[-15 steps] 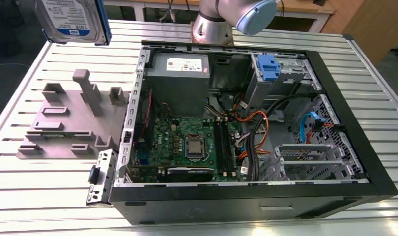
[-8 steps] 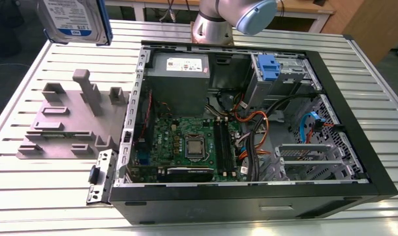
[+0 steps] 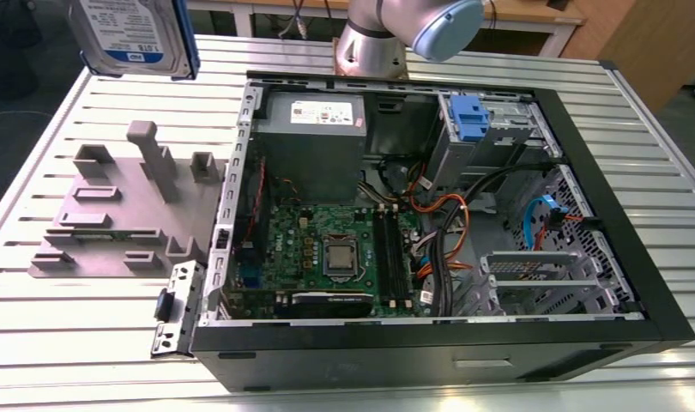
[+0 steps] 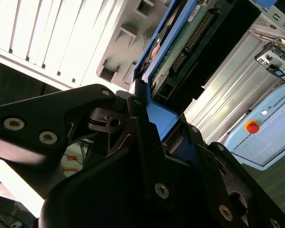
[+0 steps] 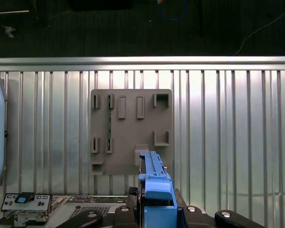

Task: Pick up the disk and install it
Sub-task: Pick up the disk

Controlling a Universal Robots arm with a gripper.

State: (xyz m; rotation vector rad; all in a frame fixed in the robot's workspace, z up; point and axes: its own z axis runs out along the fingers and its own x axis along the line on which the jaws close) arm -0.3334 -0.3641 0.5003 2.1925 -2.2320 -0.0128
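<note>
Two fingers (image 4: 143,142) clamp the disk (image 3: 135,34).

the disk (image 3: 134,34) wears a glossy white-and-blue label on dull silver metal, framed by a smooth blue plastic carrier (image 5: 156,186). the gripper (image 4: 154,118) is matt black with bright metal screws. the table (image 3: 50,343) is ribbed, shiny metal. on the exterior view's left, the fixture plate (image 3: 101,227) is matt grey plastic. the computer case (image 3: 439,352) is matt black outside and bare sheet metal within.
</note>
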